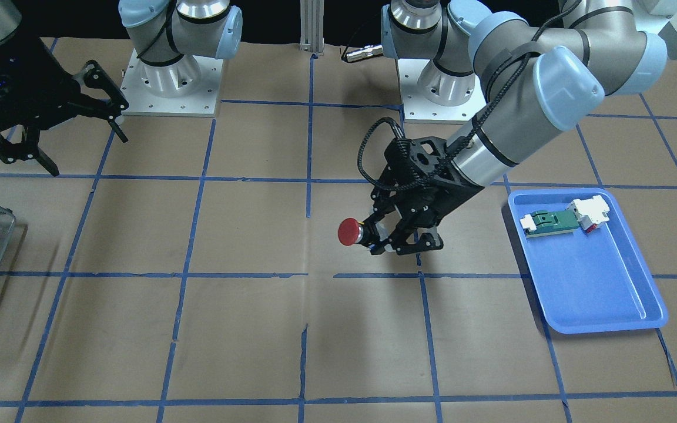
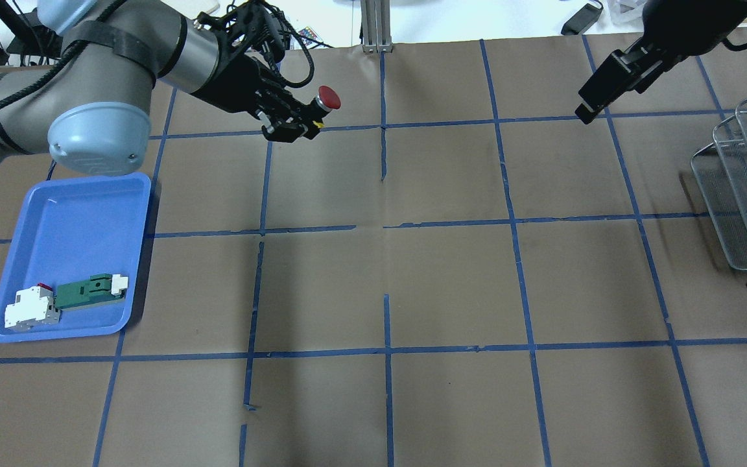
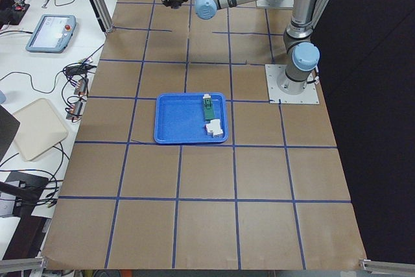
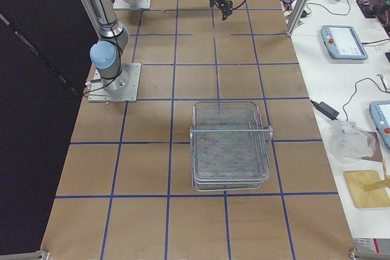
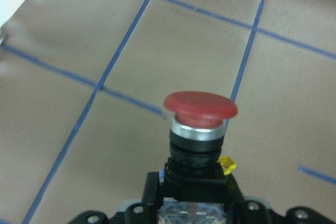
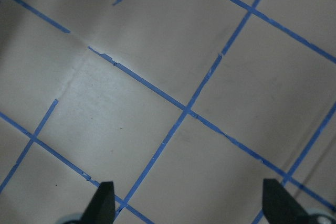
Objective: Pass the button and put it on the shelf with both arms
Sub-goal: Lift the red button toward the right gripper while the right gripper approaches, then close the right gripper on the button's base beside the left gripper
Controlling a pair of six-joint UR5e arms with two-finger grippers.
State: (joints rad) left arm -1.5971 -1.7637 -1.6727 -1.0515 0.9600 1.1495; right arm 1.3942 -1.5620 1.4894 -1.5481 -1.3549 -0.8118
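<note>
Closest to you, the button [image 5: 199,109] sits clamped by its back block in your left gripper [image 1: 377,238], lifted above the middle of the table with its red cap facing the right-hand end. Your right gripper [image 6: 191,206] hangs near that end, fingers spread wide and holding nothing. You have the shelf [image 4: 231,144] at the right-hand edge and a blue tray [image 2: 30,259] at the left-hand edge.

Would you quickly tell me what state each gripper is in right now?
Left gripper: shut on the button.
Right gripper: open, holding nothing.
</note>
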